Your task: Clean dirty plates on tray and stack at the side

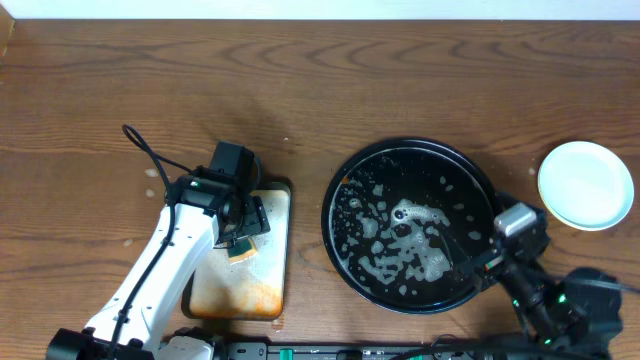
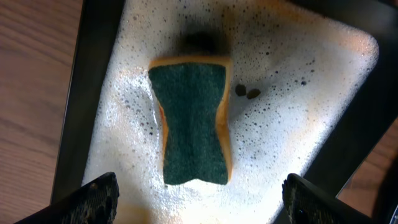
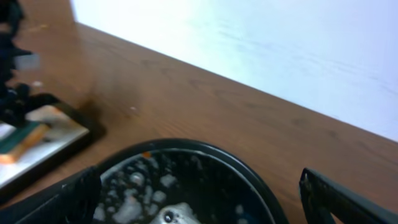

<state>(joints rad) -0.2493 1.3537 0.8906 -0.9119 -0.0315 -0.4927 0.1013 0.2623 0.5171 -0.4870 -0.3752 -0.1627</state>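
Two grippers, jaws apart, both empty: left gripper [image 2: 199, 186] above the sponge [image 2: 194, 127] on the metal tray [image 1: 262, 285], right gripper [image 3: 199, 196] at the black tray's [image 1: 455, 175] near-right rim. The plates [image 1: 586, 185], round, lie flat, hollow side up, on the table [image 1: 300, 80] right of the sudsy black tray, not touching it.

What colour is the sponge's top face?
The sponge is dark green on top; clearest in the left wrist view.

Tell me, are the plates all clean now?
Nearly done, it seems. The plates sit at the side, off the tray, which holds only suds; how many are stacked I cannot tell. The sponge lies in the small tray under the open left gripper. The right gripper is open and empty. Little looks left.
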